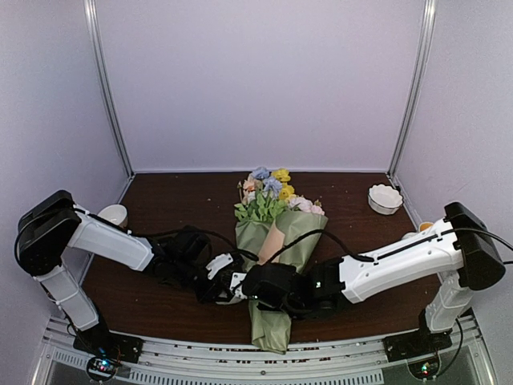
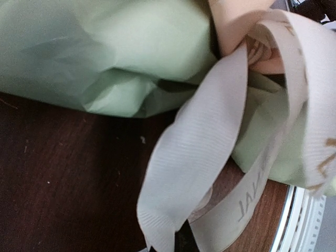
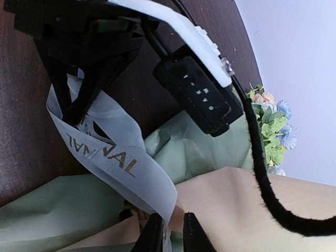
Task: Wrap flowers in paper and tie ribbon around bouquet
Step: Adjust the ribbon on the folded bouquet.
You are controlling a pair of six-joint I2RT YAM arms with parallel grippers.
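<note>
The bouquet lies along the middle of the table, its sage-green and tan paper wrapped round the stems. The flowers point to the back. Both grippers meet at its lower half. My left gripper is shut on the cream ribbon, which rises from its jaws and loops over the sleeve. In the right wrist view the ribbon runs from the left gripper down between the fingers of my right gripper. Those fingers stand a little apart, over the tan paper.
A white scalloped bowl sits at the back right and a white cup at the left edge behind the left arm. A black cable hangs across the bouquet. The table's front rail is close by.
</note>
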